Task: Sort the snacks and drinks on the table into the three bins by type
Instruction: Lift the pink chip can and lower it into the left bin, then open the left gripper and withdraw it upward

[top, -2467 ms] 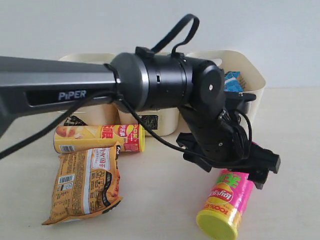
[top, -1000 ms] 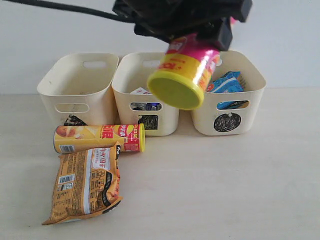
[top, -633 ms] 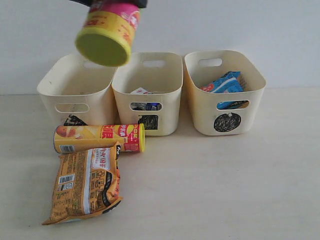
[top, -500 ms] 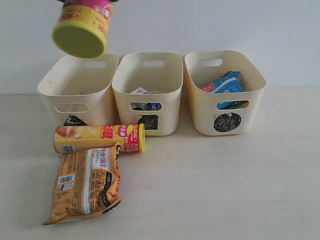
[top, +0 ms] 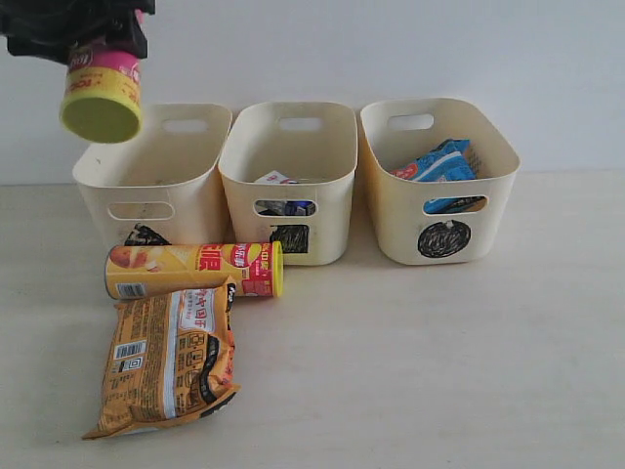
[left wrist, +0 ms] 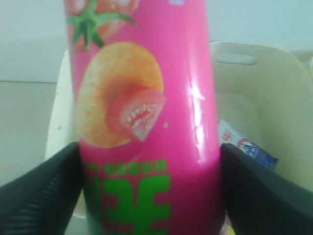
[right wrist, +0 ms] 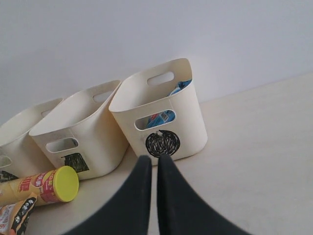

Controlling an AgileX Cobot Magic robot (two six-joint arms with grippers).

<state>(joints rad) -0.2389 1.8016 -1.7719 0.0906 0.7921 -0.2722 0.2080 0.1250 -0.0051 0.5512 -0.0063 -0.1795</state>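
Pink chip tube (top: 99, 80) up in the air at 10 o'clock of the exterior view, over the left bin (top: 146, 181), clamped in the left gripper (left wrist: 146, 196).
Black fingers (left wrist: 39, 191) pinch both sides of the tube, yellow-green lid toward the camera; label shows a tomato chip and cropped green characters, unreadable. Right gripper (right wrist: 150, 183) has its jaws nearly together on nothing. Middle bin (top: 290, 147) bears a black square, right bin (top: 444, 210) a black circle with the blue bag (top: 439, 164) inside. At 7 o'clock on the table (top: 439, 371) lie the yellow-and-red tube (top: 190, 271), red label print too small to read, and the orange bag (top: 171, 357) with a barcode.
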